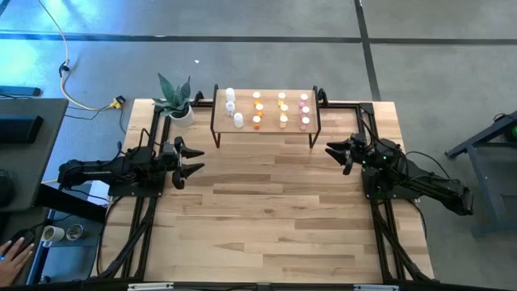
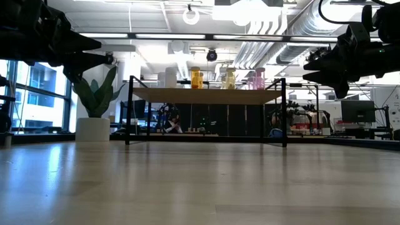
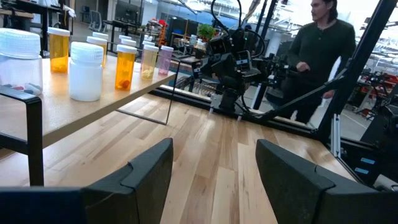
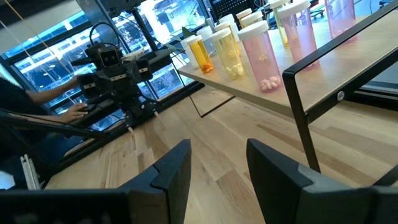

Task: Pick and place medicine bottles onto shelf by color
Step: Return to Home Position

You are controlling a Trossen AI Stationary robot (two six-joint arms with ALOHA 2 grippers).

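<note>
The shelf (image 1: 271,114), a light-wood board on thin black metal legs, stands at the far middle of the worktop (image 1: 266,210). Twelve medicine bottles (image 2: 197,77) stand upright on it in four lines of three, sorted by colour. From left to right these are the white bottles (image 1: 230,106), whose nearest one sits slightly out of line, the orange bottles (image 1: 258,107), the pale yellow bottles (image 1: 283,107) and the pink bottles (image 1: 305,109). The coloured ones are translucent with white caps, and pills show at the bottom of some.
</note>
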